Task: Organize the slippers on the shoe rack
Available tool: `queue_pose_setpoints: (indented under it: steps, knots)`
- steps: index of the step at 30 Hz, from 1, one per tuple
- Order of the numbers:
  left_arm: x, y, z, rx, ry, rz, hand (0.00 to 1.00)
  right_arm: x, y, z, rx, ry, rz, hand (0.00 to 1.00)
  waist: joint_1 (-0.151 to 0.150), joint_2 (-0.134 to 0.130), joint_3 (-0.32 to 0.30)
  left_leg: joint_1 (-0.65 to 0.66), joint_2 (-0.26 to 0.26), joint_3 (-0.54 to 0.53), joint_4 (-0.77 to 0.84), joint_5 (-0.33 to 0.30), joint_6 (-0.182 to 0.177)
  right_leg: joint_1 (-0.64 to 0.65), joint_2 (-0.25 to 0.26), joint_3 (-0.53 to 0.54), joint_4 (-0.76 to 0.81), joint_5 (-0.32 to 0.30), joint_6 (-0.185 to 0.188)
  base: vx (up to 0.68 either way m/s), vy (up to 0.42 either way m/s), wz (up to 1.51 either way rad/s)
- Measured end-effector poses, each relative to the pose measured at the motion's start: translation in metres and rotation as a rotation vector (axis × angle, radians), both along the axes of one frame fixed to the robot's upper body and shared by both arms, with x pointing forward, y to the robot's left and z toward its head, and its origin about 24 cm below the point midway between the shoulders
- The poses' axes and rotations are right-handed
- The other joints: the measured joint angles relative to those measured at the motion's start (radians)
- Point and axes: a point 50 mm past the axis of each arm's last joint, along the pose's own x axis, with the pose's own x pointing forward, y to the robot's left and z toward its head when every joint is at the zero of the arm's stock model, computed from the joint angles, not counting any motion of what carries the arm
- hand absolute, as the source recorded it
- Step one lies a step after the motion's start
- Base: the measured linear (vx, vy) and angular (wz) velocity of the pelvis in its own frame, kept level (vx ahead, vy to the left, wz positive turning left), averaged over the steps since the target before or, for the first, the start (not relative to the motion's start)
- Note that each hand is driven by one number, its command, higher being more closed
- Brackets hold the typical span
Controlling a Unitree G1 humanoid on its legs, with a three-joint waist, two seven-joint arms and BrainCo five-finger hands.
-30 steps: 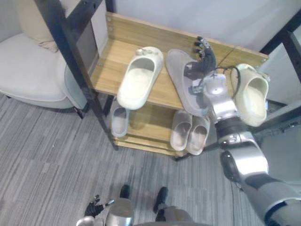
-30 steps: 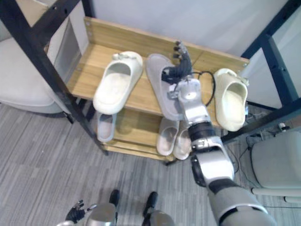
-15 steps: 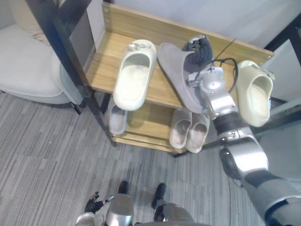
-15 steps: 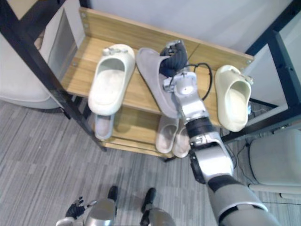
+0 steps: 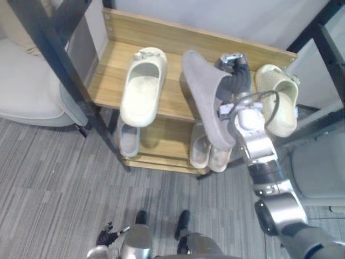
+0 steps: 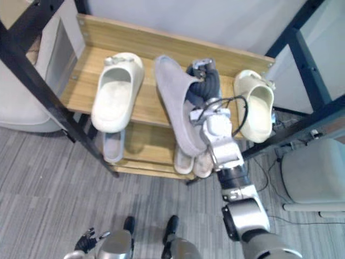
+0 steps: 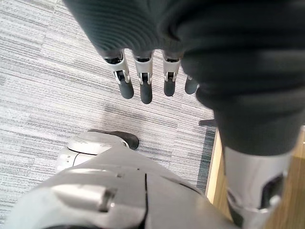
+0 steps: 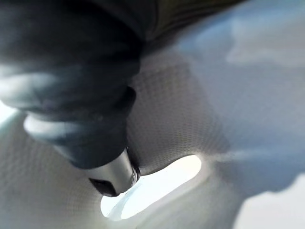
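My right hand (image 5: 235, 81) is shut on a grey slipper (image 5: 205, 100), its fingers curled inside the upper. The slipper is on the top shelf (image 5: 110, 81) of the wooden shoe rack and stands tipped on its side, sole facing left. In the right wrist view my thumb (image 8: 112, 176) lies against the slipper's grey mesh lining (image 8: 176, 129). One cream slipper (image 5: 141, 86) lies on the left of the top shelf, another cream slipper (image 5: 277, 105) at its right end. My left hand (image 7: 145, 86) hangs low over the carpet with straight fingers, holding nothing.
On the lower shelf a beige pair (image 5: 204, 154) sits under the tipped slipper, and a pale grey slipper (image 5: 128, 141) on the left. A black frame post (image 5: 59, 59) crosses before a white armchair (image 5: 27, 91). Black bars (image 5: 323, 40) stand at the right.
The grey slipper lay flat on the top shelf under my right hand; now the hand has closed on it and tipped it on edge. The camera has also shifted.
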Motion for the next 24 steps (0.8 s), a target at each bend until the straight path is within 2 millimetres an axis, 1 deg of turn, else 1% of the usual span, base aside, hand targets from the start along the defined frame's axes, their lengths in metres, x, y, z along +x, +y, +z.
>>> queue_pose_setpoints:
  steps: [4,7,9,13,15,19,22,24]
  knots:
    - [-0.004,-0.001,-0.002,0.005,0.023,-0.024,0.00,-0.019,-0.001,-0.014,0.055,-0.016,0.061,1.00,-0.010,0.006,-0.033,0.005,-0.003,0.000,-0.001,0.000,0.000,0.005,-0.003,-0.001,0.000,-0.007,-0.003,0.00,0.000,0.00]
    - [-0.009,-0.001,-0.003,0.008,0.039,-0.031,0.00,-0.033,-0.002,-0.021,0.078,-0.028,0.125,1.00,-0.020,0.007,-0.061,0.006,-0.016,-0.001,0.000,-0.001,0.002,0.010,-0.016,-0.003,0.002,-0.034,0.001,-0.01,-0.001,0.02]
    - [-0.014,-0.003,-0.006,0.000,0.059,-0.032,0.00,-0.043,-0.003,-0.031,0.079,-0.014,0.161,1.00,-0.033,0.021,-0.080,0.006,-0.017,-0.005,0.005,-0.002,0.002,0.013,-0.018,-0.006,0.003,-0.034,0.002,-0.02,0.002,0.06]
    - [-0.020,-0.006,-0.008,-0.006,0.082,-0.039,0.00,-0.059,-0.002,-0.045,0.095,0.021,0.252,1.00,-0.049,0.041,-0.093,0.006,-0.020,-0.007,0.013,-0.007,0.003,0.016,-0.021,-0.007,0.006,-0.036,0.004,-0.03,0.009,0.01]
    - [-0.022,-0.007,-0.009,-0.003,0.095,-0.056,0.00,-0.067,-0.001,-0.061,0.088,0.079,0.293,1.00,-0.051,0.046,-0.111,0.006,-0.020,-0.011,0.014,-0.007,0.003,0.018,-0.021,-0.008,0.005,-0.038,0.008,-0.02,0.002,0.06]
    - [-0.025,-0.011,-0.012,-0.014,0.113,-0.081,0.00,-0.083,0.009,-0.089,0.038,0.195,0.398,1.00,-0.060,0.065,-0.133,0.019,-0.025,-0.030,0.014,-0.007,0.003,0.043,-0.027,-0.032,0.002,-0.045,0.018,0.01,0.003,0.15]
    - [-0.027,-0.014,-0.013,-0.022,0.120,-0.094,0.00,-0.089,0.018,-0.102,0.030,0.251,0.466,1.00,-0.060,0.079,-0.143,0.026,-0.028,-0.032,0.014,-0.007,0.004,0.051,-0.029,-0.036,0.000,-0.046,0.019,0.00,0.005,0.01]
    - [-0.027,-0.016,-0.014,-0.023,0.122,-0.115,0.00,-0.091,0.025,-0.118,0.031,0.323,0.513,1.00,-0.060,0.089,-0.149,0.026,-0.032,-0.039,0.015,-0.005,0.006,0.054,-0.033,-0.046,0.000,-0.046,0.019,-0.01,0.017,0.07]
